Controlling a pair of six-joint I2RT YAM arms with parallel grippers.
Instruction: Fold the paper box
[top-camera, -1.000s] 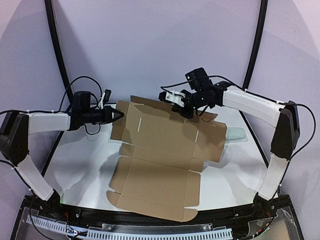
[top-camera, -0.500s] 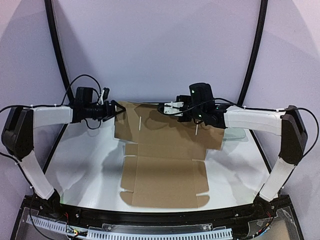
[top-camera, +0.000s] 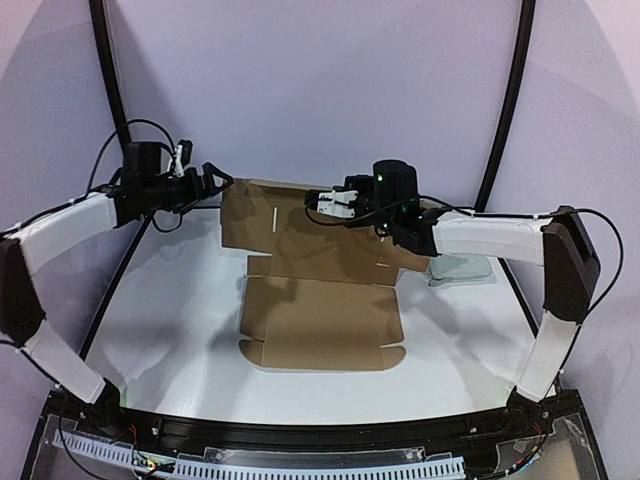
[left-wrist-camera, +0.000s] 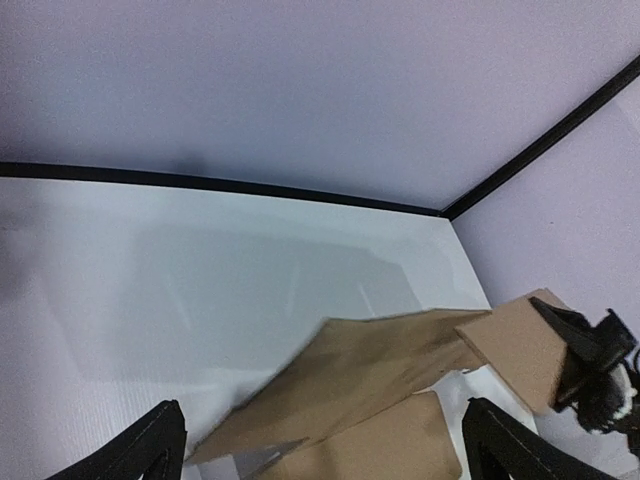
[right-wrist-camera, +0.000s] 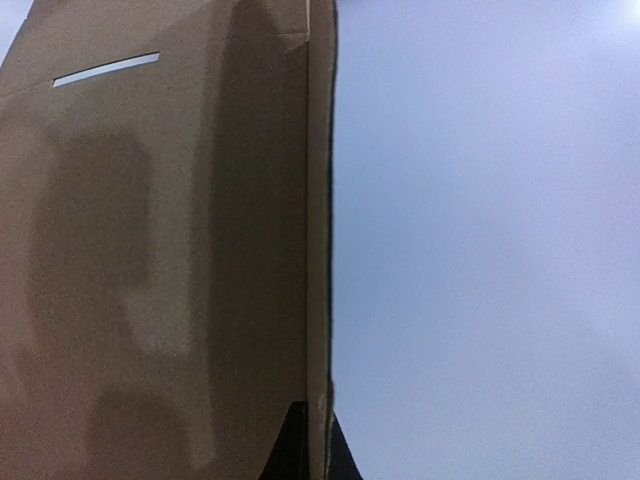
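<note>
Starting with the paper box (top-camera: 320, 325), lying in the middle of the white table (top-camera: 160, 330): flat on the near half, tipped up into a standing wall toward the table's far edge.

Up at that wall's top rim, over the table's far middle: the right gripper (top-camera: 318, 203), clamped tight on the cardboard. Confirmed from the right wrist, and only there: dark fingertips (right-wrist-camera: 292, 445) closed on the brown edge at the bottom of the frame, with one pale slit (right-wrist-camera: 105, 68) higher up the panel.

Over to the left gripper (top-camera: 213, 181), above the table's far left: spread wide and gripping no cardboard, just beside the wall's left corner. Hard to tell from overhead whether touching or clear.

More from the left wrist: both fingers (left-wrist-camera: 150, 450) far apart at the bottom corners, with slanted cardboard between and beyond them, met by neither. Also caught from there: the right gripper as a dark shape on a flap's edge, far right.

Seen only from overhead: a pale green-grey case (top-camera: 462, 268) on the table's right side, partly under the right arm, close to the standing wall's right end.
</note>
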